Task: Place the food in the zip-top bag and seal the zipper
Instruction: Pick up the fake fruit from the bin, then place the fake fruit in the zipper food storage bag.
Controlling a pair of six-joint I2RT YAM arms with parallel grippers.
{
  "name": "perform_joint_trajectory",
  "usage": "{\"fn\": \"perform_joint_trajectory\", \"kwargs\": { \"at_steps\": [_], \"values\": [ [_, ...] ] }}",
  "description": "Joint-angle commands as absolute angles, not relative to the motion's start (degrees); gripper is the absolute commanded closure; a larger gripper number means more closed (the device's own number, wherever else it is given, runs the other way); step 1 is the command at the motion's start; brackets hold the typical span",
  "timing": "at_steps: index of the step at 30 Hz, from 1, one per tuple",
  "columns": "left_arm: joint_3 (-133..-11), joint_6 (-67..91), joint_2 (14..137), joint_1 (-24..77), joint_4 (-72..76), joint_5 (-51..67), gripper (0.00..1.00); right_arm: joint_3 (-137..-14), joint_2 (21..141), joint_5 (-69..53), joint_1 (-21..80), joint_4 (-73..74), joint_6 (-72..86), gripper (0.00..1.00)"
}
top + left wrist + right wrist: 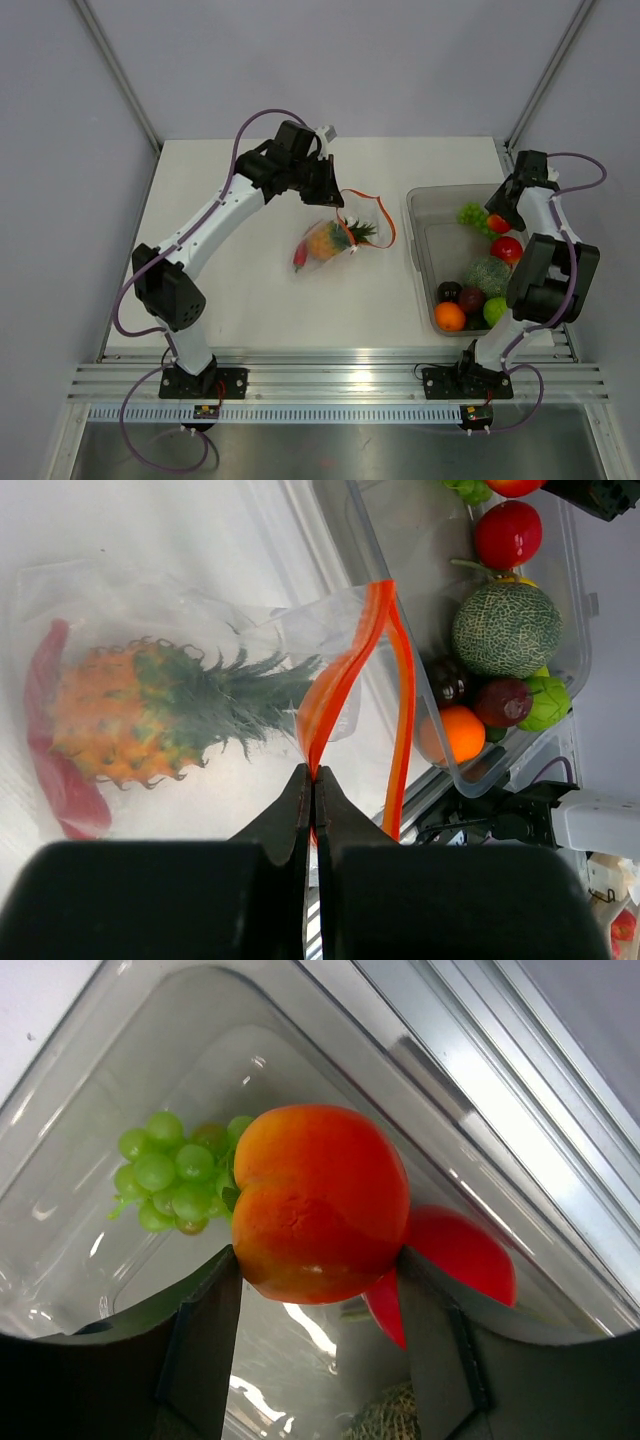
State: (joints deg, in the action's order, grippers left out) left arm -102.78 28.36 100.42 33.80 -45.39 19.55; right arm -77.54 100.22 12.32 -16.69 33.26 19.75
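two arms | left gripper point(313, 776) jaws closed, pinching one zipper point(345, 680) strip, mouth gaping | zip-top bag point(322, 250) mid-table point(230, 290), pineapple point(130, 720) inside, bare surface at its 6 and 9 o'clock | right gripper point(318, 1260) jaws clamping orange-red fruit point(320, 1200) inside bin point(420, 235), at bag's 3 o'clock

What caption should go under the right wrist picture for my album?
Right gripper clasps an orange-red toy fruit beside green grapes inside the clear bin.
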Motion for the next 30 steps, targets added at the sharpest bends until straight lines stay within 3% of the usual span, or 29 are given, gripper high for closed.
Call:
{"fn": "perform_joint_trajectory", "kwargs": {
  "at_steps": [1,10,17,30],
  "values": [
    [-107.84,29.18,101.77,34.54,-43.59,21.79,1.0,-75.24,93.45,11.43,-16.96,32.69,21.18,0.67],
    [-106.52,30.14,101.07,34.63,-41.48,25.22,1.0,-69.44,75.71,3.88,-16.88,35.33,23.11,0.68],
    [-106.7,30.41,101.16,34.63,-41.22,25.84,1.0,-69.52,63.91,-12.88,-15.91,37.97,23.91,0.71],
    [-106.0,30.67,100.99,34.63,-42.1,25.23,1.0,-73.21,66.52,-13.63,17.56,33.14,25.75,0.68]
  ]
}}
